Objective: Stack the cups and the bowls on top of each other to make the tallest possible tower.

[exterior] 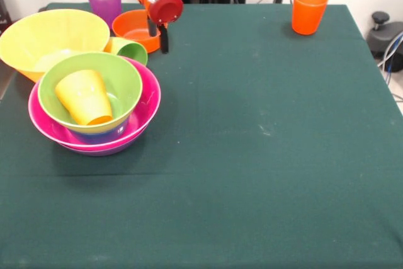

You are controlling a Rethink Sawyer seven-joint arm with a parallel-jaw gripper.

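You had the tower at the table's left side in the front view: a glossy light green plastic bowl sat nested over a blue bowl, inside a wide pink bowl, with a purple bowl's rim showing beneath it. A yellow-orange plastic cup lay tilted inside the green bowl, its mouth facing down and toward the camera.

Behind the pile, the large yellow plastic bowl stood upright, its rim close to the stack. A light green cup lay on its side between the yellow bowl and the small orange bowl, touching or nearly touching the green bowl's far rim. The purple tumbler stood upright at the far left edge. The orange cup stood upright, well apart, near the far right corner.

Your red and black gripper hung over the orange bowl's right side, one dark finger reaching down past its rim. You could not tell from this view whether the pincer was released or clenched, nor whether it touched the bowl.
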